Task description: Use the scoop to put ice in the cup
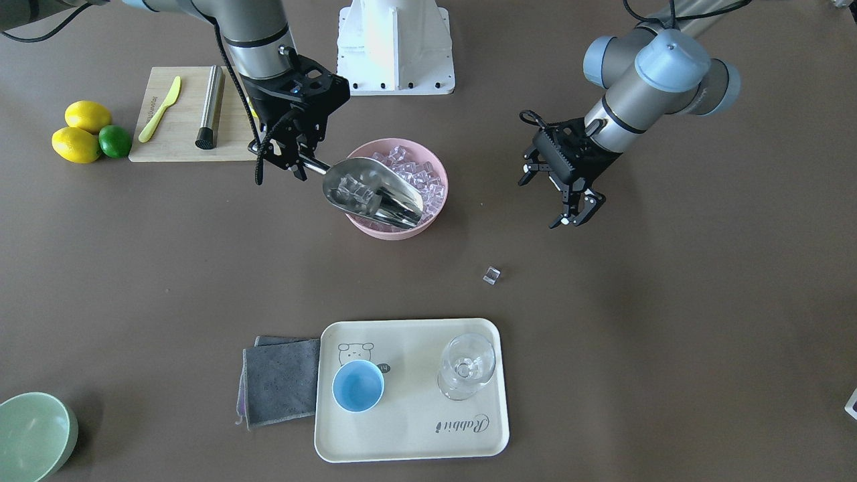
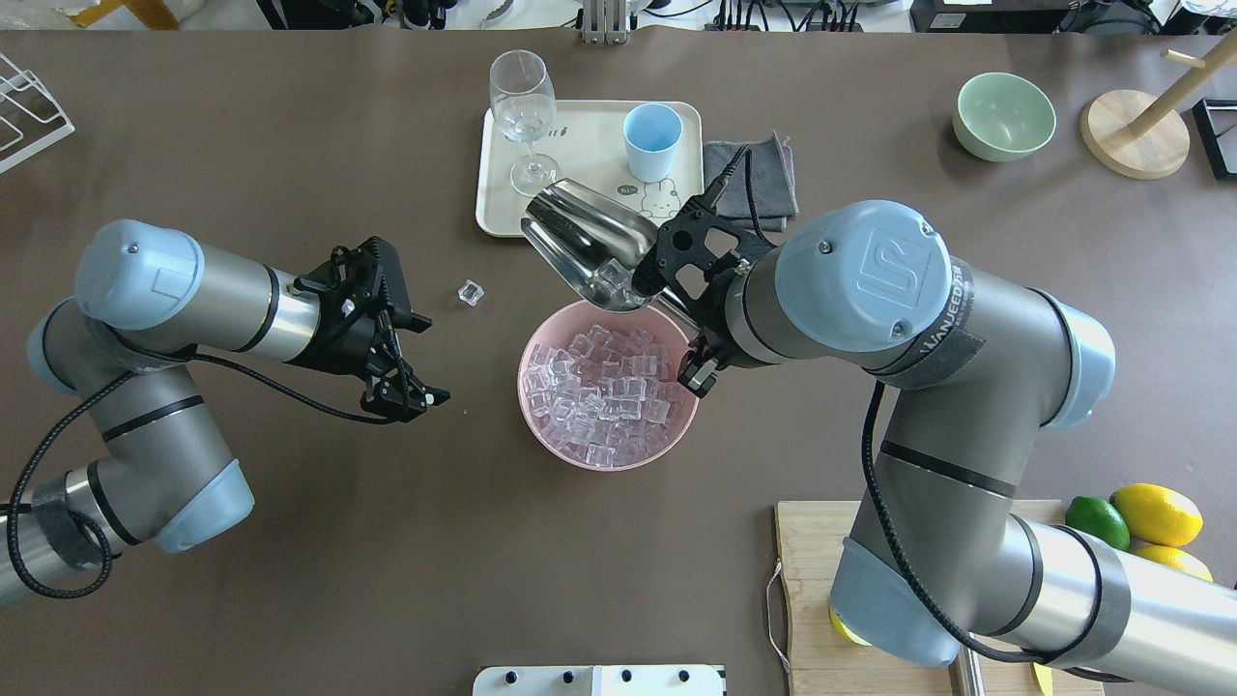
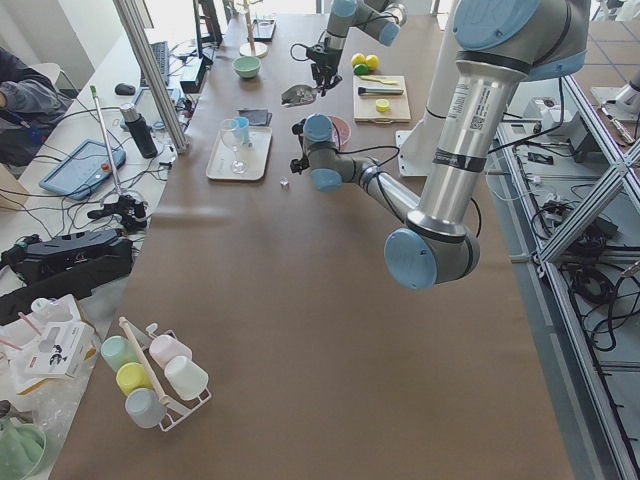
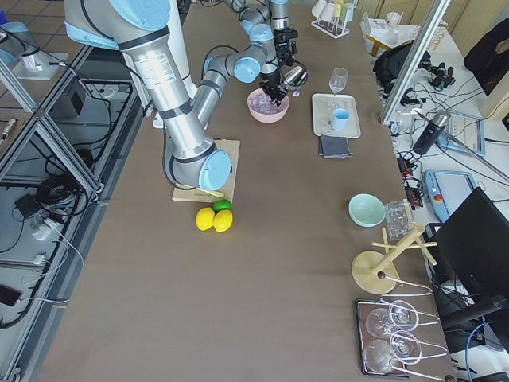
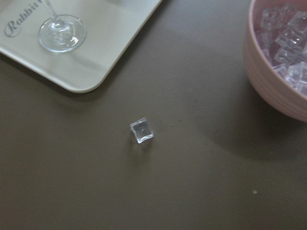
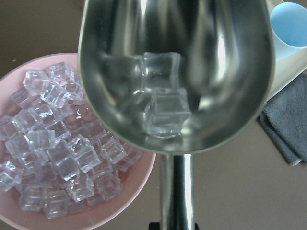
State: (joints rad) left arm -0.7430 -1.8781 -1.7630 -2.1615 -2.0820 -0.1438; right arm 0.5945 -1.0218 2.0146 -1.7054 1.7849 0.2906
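Scoop filling the right wrist view, trough upward, a few cubes of ice lying at its rear, close to the handle. Right fingers clamped on that handle, scoop projecting ahead of them, held above the pink bowl; bowl heaped with more cubes, just below and ahead of the fingertips. Cup upright and seemingly empty on the tray, well ahead of the right fingers, beyond the scoop's open mouth. Glass on the same tray, near the cup, on the side toward the left fingers. Left fingers spread wide, holding nothing, hovering above the counter. Stray cube on the counter ahead of them, apart from both bowl and tray.

Step in hand, as judged: carrying the load from bowl to cup.

For a clean carry:
- Keep the trough level or tipped slightly back toward the right fingers, cubes resting against the rear wall.
- Travel smoothly, clear of the glass.
- Bring the mouth directly over the cup before tipping.
- Tilt slowly, mouth apparently wider than the cup and cubes smooth enough to slide out together.

Risk otherwise: further cubes scattered like the stray one.
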